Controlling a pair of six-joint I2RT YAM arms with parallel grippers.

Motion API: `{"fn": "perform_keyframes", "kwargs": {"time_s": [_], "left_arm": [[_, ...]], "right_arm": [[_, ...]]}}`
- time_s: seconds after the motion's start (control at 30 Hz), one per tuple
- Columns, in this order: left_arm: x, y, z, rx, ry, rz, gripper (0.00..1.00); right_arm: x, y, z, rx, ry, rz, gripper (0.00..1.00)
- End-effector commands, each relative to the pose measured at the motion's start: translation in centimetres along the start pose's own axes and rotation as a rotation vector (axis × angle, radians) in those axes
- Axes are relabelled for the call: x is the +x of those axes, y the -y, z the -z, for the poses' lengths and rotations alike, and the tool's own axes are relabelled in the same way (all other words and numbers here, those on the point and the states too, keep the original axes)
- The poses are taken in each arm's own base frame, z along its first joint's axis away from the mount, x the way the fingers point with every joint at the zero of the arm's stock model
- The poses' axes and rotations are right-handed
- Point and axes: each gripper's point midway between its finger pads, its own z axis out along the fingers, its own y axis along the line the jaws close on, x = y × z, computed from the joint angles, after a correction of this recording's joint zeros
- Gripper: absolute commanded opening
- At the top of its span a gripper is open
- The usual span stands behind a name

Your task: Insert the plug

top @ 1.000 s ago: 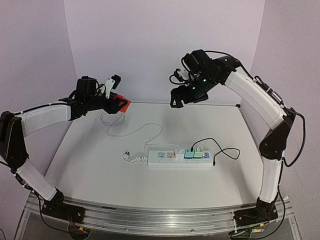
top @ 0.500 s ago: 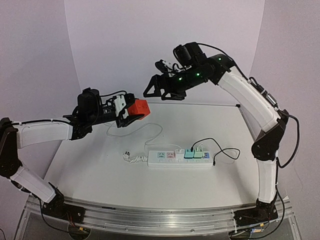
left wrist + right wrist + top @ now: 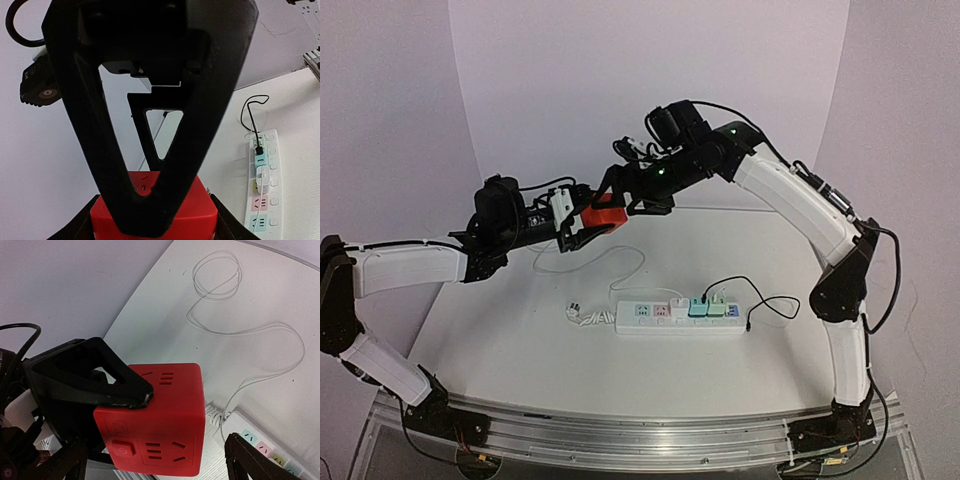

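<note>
The left gripper [image 3: 582, 228] is clamping the red cube plug [image 3: 604, 215] (held midair) while the right gripper [image 3: 630, 198] is hovering wide apart close by.

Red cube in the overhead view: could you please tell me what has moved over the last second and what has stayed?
The left pincer, shut on the red cube, carried it rightward toward the middle, above the table. The right pincer swung left and down to the cube, open around it without gripping. The power strip, its plugs and the white cable stayed put.
</note>
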Motion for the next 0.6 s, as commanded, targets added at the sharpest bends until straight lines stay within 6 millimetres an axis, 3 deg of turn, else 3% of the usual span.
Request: {"fn": "perform_keyframes", "kwargs": {"time_s": [0.0, 0.2, 0.57], "left_arm": [[-2.8, -1.1, 0.3, -0.039, 0.082, -0.051, 0.0], [-2.7, -1.2, 0.3, -0.041, 0.079, -0.042, 0.0], [-2.7, -1.2, 0.3, -0.046, 0.081, -0.039, 0.0]], "right_arm": [[-0.8, 0.0, -1.5, 0.002, 0.026, 0.041, 0.93], [-0.6, 0.0, -2.4, -0.014, 0.011, 0.053, 0.92], [-0.4, 0.2, -3.0, -0.013, 0.002, 0.055, 0.76]]}}
